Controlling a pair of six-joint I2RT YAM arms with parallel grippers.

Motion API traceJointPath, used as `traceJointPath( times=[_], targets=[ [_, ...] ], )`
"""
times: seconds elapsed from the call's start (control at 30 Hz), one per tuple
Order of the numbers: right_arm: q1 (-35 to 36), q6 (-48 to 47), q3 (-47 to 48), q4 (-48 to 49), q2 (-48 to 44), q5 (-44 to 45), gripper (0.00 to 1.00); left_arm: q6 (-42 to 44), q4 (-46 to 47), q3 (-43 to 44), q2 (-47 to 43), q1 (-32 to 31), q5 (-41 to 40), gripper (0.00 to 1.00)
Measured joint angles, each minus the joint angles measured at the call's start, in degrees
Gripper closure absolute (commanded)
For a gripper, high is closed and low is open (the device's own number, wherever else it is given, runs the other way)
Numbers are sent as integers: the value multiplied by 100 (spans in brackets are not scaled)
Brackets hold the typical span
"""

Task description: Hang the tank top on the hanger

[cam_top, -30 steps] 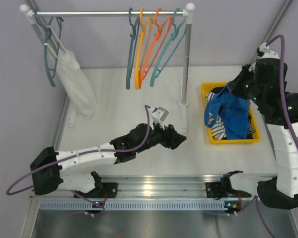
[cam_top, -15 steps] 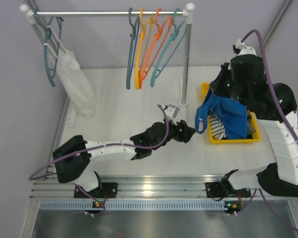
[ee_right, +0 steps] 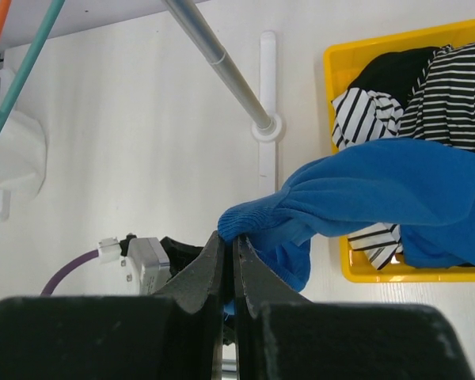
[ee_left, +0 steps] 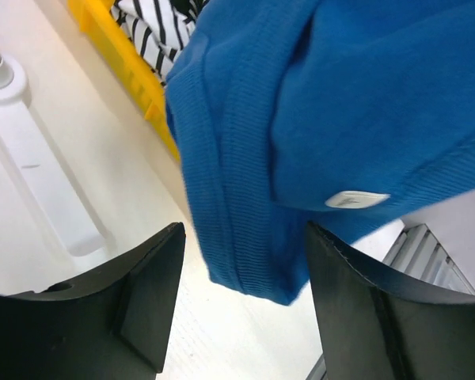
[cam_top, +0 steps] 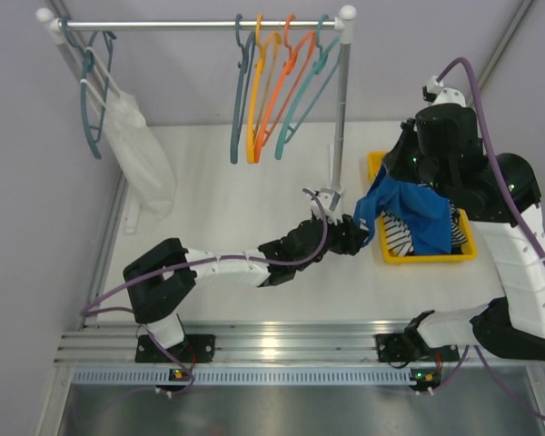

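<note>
The right gripper (ee_right: pixel 228 245) is clamped on the bright royal-blue fabric tank top (cam_top: pixel 409 213), held above the yellow plastic bin's (cam_top: pixel 427 258) left edge. The left gripper (ee_left: pixel 244 241) gapes around its hanging fold, perhaps without touching.

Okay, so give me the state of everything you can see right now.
Right gripper: shut on the tank top.
Tank top: partly lifted out of the bin.
Left gripper: open, top's hem between its jaws.
Bin: holds striped clothes.
Hangers: on the rail, the right-hand ones bare.
White garment: hung on the rail.
</note>
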Motion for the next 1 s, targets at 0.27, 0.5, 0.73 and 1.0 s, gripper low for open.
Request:
traceJointPath(
  times=[0.27,0.5,0.73,1.0],
  targets=[
    [0,-2,0,-44,-28,35,100,-149,-201,48,236,2,-195,46],
    [0,-44,-4,-50,-114,37,100,-4,-280,76,238,0,-201,100],
    [0,-328,-9,48,-352,83,100,636,-879,63,-909,0,-328,100],
    [0,-975,2,717,-710,-173,100,1539,-1770,787,-2540,0,-474,100]
  ],
)
